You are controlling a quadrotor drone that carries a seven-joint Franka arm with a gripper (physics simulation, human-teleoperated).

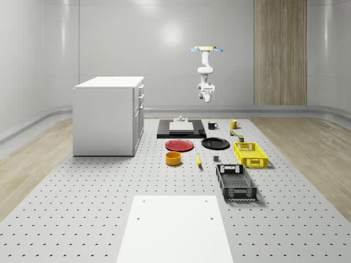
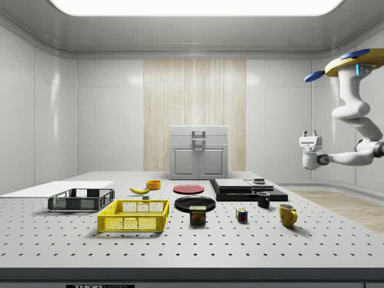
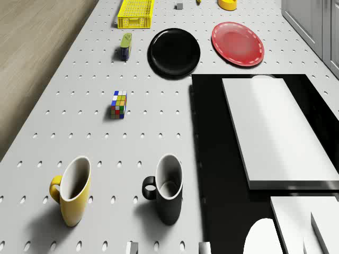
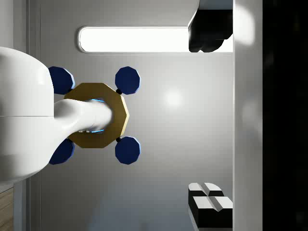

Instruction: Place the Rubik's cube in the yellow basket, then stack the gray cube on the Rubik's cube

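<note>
The drone (image 2: 354,60) hovers high above the far end of the surface (image 1: 82,219), well up and out past the end of the black board (image 1: 181,130). Its arm hangs down and folds, and the claw (image 2: 309,147) is held out in the air, holding nothing; whether its fingers are open or closed cannot be told.

Taking the black board as the landmark: the Rubik's cube (image 3: 119,104) sits on the bare surface just off the board's long edge, on the same side as the black mug (image 3: 165,189) and the yellow mug (image 3: 71,191), and a little farther along toward the black plate (image 3: 175,51). The yellow basket (image 1: 250,154) lies farther along that same side, beyond the black plate and the small can (image 3: 125,46). The gray cube (image 1: 216,159) rests on the surface near the basket, well away from the board.

The coming move likely turns on one relation: the Rubik's cube lies well below the claw, out toward the basket end from the board. The cube has no long axis, so any square approach should serve. The claw must descend a long way first.
</note>
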